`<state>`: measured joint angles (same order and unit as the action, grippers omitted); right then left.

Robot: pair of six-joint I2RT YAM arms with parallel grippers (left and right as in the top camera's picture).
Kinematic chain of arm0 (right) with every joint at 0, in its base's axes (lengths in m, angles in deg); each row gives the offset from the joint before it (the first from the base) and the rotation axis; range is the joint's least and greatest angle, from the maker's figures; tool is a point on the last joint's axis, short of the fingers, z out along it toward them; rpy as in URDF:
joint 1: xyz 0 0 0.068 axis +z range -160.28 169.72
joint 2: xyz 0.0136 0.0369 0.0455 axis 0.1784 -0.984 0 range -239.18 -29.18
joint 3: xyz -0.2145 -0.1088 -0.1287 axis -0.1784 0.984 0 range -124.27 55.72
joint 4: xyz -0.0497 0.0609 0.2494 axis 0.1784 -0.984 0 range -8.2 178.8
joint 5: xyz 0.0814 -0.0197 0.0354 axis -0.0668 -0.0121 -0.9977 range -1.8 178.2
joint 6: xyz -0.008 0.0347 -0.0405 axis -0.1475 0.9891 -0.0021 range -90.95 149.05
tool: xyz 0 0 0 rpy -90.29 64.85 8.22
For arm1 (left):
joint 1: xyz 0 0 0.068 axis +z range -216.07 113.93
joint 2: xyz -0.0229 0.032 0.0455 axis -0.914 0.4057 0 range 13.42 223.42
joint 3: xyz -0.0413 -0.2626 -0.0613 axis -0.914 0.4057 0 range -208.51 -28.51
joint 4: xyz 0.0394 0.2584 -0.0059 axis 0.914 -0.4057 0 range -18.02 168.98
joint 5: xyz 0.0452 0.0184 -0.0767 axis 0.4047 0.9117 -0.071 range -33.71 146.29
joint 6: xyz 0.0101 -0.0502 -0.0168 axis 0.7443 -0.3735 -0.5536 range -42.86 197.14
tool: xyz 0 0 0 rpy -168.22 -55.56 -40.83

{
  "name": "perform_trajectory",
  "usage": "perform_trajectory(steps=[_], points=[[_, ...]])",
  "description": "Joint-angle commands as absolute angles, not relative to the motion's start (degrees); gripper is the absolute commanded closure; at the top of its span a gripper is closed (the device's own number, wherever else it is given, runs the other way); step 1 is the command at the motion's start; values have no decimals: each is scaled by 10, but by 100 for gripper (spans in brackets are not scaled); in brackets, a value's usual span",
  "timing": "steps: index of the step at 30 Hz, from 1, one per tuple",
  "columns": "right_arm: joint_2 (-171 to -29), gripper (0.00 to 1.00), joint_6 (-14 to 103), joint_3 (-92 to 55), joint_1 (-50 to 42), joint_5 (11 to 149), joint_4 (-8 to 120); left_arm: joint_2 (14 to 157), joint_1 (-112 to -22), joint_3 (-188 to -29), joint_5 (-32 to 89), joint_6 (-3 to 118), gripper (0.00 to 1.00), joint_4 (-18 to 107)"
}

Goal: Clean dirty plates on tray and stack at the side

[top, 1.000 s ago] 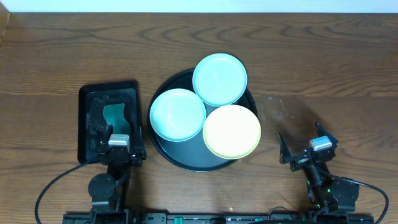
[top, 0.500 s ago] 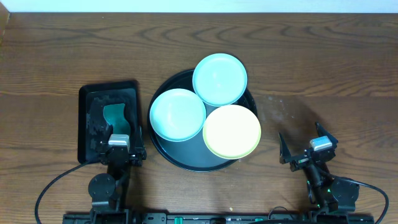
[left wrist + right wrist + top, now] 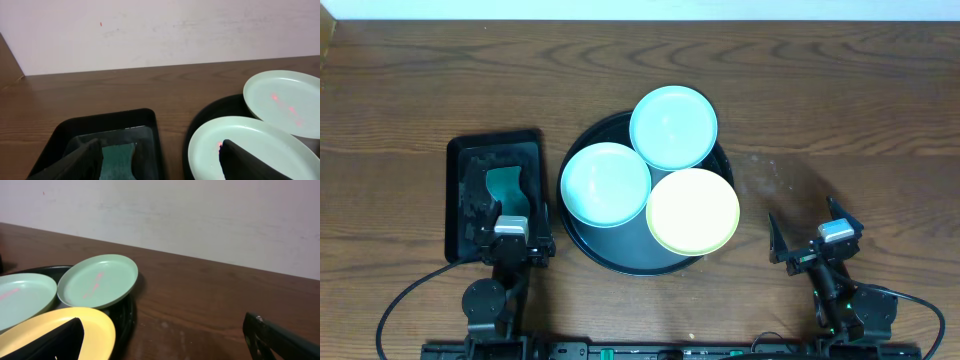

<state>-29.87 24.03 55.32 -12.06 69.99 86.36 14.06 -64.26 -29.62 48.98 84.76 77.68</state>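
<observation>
The round black tray sits mid-table and holds three plates: a mint plate at the back, a mint plate at the left and a pale yellow plate at the front right. My left gripper is open and empty over the rectangular tray, left of the round tray. My right gripper is open and empty over bare table, right of the yellow plate. The left wrist view shows both mint plates. The right wrist view shows the yellow plate and the back mint plate.
A small black rectangular tray at the left holds a green sponge, also seen in the left wrist view. Bare wooden table lies right of the round tray. A pale wall runs along the far edge.
</observation>
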Motion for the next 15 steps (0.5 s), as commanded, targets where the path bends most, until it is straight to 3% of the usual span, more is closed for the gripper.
perform_trajectory(steps=[1, 15], points=[[-295, 1, 242, 554, -117, 703, 861, 142, -644, -288, 490, 857, 25, 756], [-295, 1, 242, 554, -117, 712, 865, 144, -644, -288, 499, 857, 25, 756]])
